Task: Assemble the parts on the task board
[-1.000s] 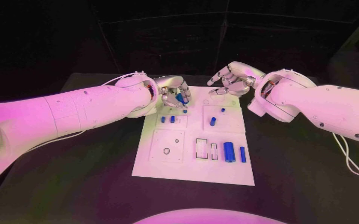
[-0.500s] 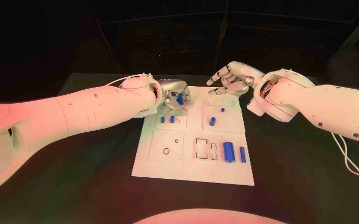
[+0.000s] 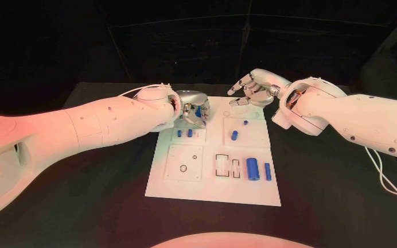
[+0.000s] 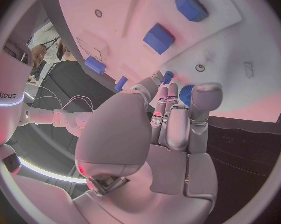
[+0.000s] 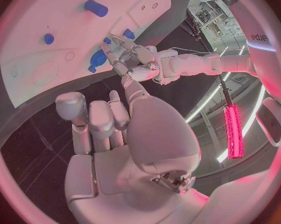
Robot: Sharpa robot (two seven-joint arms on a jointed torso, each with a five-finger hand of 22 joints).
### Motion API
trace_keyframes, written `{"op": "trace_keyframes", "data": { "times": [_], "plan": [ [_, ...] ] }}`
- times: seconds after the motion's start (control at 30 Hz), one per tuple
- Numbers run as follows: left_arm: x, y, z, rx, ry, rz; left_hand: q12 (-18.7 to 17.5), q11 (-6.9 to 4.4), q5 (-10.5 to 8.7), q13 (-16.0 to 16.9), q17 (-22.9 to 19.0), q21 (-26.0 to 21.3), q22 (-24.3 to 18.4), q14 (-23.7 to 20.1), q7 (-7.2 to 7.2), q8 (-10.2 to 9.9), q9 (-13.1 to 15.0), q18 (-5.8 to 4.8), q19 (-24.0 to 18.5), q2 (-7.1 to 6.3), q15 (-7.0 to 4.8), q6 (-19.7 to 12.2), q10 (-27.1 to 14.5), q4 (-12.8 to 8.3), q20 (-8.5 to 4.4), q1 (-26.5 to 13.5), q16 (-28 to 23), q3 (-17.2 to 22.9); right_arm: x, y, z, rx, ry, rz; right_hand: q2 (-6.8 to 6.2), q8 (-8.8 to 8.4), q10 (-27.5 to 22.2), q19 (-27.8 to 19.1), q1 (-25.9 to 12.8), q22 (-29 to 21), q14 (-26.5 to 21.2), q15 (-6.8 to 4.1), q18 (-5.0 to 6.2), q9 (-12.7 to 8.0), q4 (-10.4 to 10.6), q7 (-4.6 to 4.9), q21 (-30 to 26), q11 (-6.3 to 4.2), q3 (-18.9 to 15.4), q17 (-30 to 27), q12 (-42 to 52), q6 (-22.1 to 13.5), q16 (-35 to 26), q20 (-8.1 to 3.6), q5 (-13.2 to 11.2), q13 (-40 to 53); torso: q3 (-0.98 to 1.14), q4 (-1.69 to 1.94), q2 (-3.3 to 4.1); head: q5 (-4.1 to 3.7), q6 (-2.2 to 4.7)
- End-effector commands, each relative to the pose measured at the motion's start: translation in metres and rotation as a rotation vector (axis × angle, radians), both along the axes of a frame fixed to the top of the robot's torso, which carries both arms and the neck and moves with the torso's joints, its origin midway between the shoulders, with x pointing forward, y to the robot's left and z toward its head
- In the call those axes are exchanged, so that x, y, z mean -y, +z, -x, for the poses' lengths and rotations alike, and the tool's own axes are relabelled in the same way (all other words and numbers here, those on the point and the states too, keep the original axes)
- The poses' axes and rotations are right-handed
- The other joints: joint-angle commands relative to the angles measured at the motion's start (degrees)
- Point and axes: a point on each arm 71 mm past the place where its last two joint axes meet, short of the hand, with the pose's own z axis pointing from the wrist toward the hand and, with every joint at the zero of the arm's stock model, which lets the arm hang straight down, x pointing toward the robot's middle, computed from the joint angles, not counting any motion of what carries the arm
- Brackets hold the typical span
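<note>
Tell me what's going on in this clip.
Two robot arms are at a white task board on a black table. The left hand is over the board's far left corner, holding a small blue part in its fingertips. The right hand hovers past the board's far edge with fingers curled and nothing in it. Several blue parts are on the board, including two pegs near the left hand and a larger cylinder at the near right.
</note>
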Motion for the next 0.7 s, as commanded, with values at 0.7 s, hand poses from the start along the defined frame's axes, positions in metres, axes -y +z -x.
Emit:
{"op": "trace_keyframes", "data": {
  "times": [0.7],
  "plan": [
    [0.0020,-0.0090,-0.0024,-0.027,0.001,-0.100,-1.0,-0.17,0.05,-0.1,-0.5,1.2,1.2,1.4,-0.06,-0.5,-0.2,-0.93,0.8,1.08,-0.54,1.7,2.1,-0.4,-0.14,-0.3,0.3,1.4,-0.0015,0.0022,0.0007,0.011,0.003,-0.004,0.51,-0.12,-0.3,0.3,0.1,0.0,0.1,-0.13,1.15,-0.1,0.1,0.16,-0.4,-0.18,0.3,0.1,-0.1,-0.4,-0.1,0.01,0.2,0.0,-0.01,0.00,0.01,-0.17,-0.61]
  ]
}}
